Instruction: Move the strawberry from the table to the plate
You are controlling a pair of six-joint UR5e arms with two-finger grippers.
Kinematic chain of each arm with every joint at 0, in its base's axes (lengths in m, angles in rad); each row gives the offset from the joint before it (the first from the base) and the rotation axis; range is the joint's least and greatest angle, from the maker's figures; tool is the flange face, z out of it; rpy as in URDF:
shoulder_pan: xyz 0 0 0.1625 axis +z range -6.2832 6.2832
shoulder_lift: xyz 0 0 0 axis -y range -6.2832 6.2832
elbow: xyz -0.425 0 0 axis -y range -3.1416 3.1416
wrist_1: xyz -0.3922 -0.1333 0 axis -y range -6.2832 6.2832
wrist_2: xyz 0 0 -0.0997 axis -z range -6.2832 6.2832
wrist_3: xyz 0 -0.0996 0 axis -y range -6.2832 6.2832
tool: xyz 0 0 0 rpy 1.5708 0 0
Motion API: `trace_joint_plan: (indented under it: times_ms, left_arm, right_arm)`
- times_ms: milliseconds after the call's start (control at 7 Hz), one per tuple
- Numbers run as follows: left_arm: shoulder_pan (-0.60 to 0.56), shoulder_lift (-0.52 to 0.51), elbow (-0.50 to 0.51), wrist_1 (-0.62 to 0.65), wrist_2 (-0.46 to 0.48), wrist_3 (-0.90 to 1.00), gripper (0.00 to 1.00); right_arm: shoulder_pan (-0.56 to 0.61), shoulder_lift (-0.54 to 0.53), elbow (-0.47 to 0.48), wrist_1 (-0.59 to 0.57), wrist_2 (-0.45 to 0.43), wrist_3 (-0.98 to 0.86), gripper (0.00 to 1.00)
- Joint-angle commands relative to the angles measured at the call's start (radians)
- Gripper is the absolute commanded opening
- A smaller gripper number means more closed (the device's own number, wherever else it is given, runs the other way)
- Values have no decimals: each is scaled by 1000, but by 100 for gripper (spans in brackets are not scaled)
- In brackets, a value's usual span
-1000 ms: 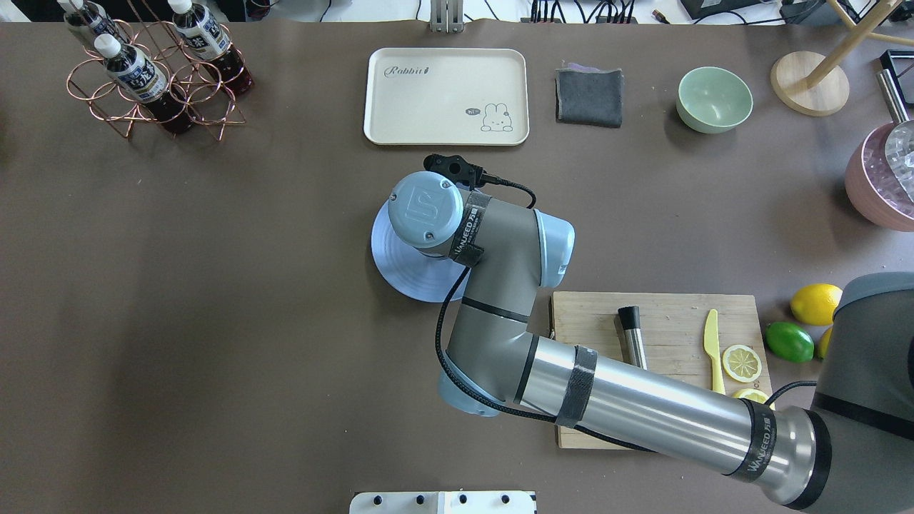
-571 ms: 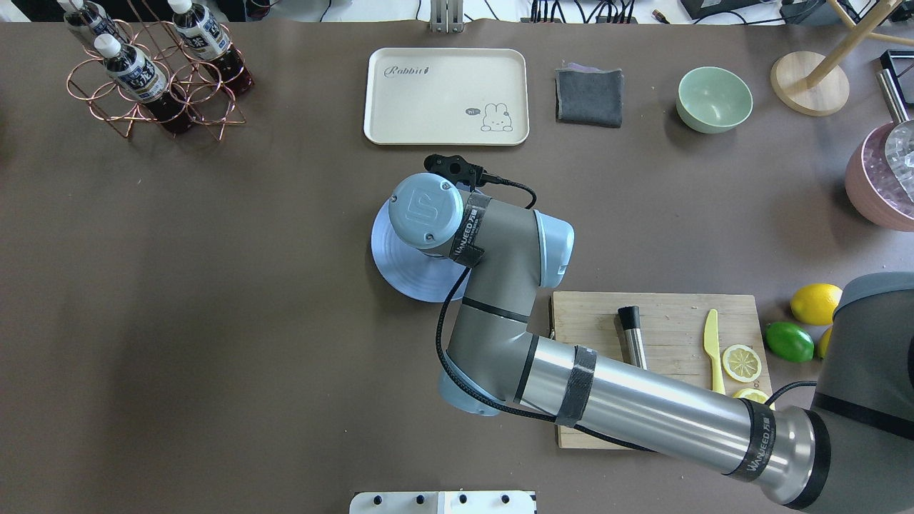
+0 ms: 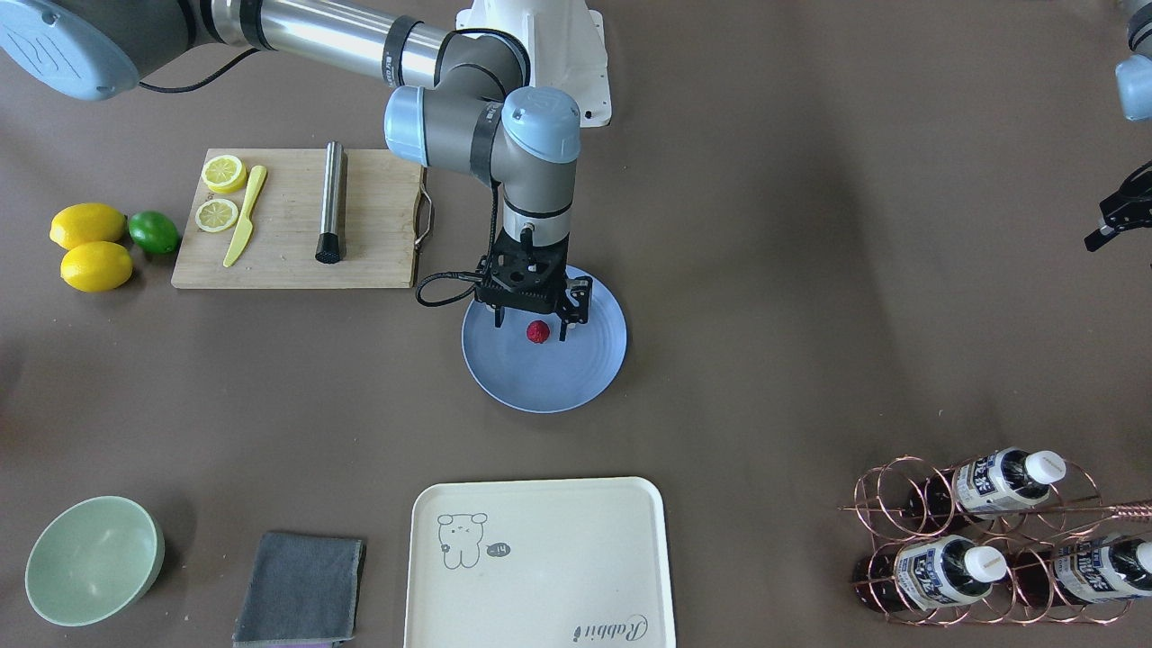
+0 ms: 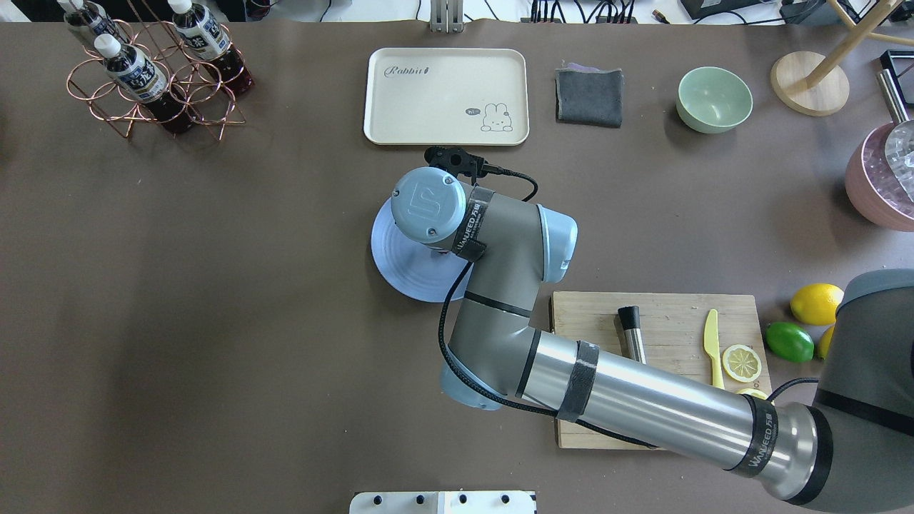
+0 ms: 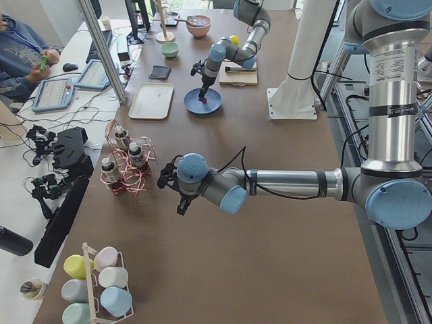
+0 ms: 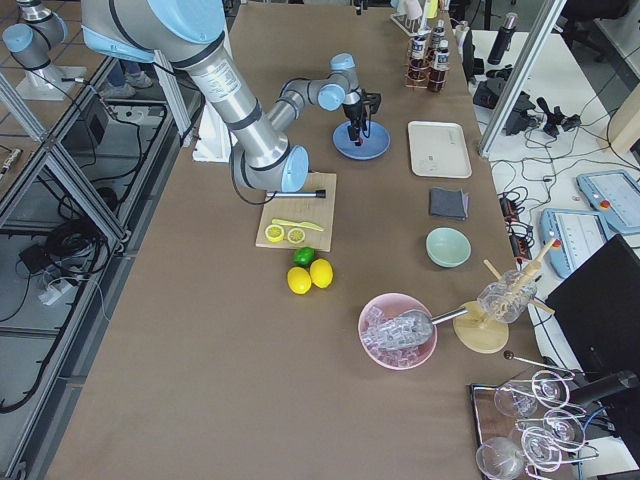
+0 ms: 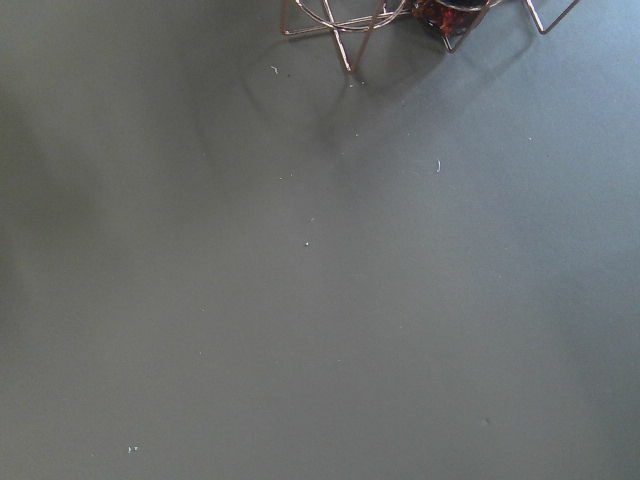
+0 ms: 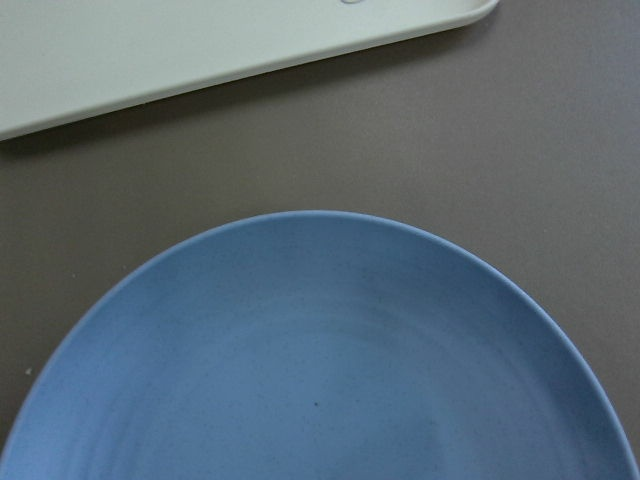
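Observation:
The small dark-red strawberry lies on the round light-blue plate in the middle of the brown table. My right gripper hangs straight down over it, open, its fingers spread wide either side of the berry and not touching it. In the overhead view the wrist hides the gripper and berry, and only the plate shows. The right wrist view holds just the plate and a tray corner. My left gripper hovers at the table's far end by the bottle rack; I cannot tell whether it is open or shut.
A wooden cutting board with lemon slices, a yellow knife and a metal cylinder lies beside the plate. Two lemons and a lime sit beyond it. A cream tray, grey cloth, green bowl and bottle rack line the operators' side.
The right wrist has shifted a little toward the cream tray. The plate has not moved.

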Motion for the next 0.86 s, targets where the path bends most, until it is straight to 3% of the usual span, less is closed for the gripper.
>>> trace_joint_plan:
  times_ms: [0,429,714]
  left_arm:
    - [-26,-4,4,5,12,9,99]
    - [-86,59,4,65,10,11,99]
    - [-117,67,6,90,15,15,99]
  right_arm:
    - [63,-1,38,-9,61,-34,100]
    - [185,-44,79,-12,196,-147,100]
    - [280,-197,220,-17,291,-291,100]
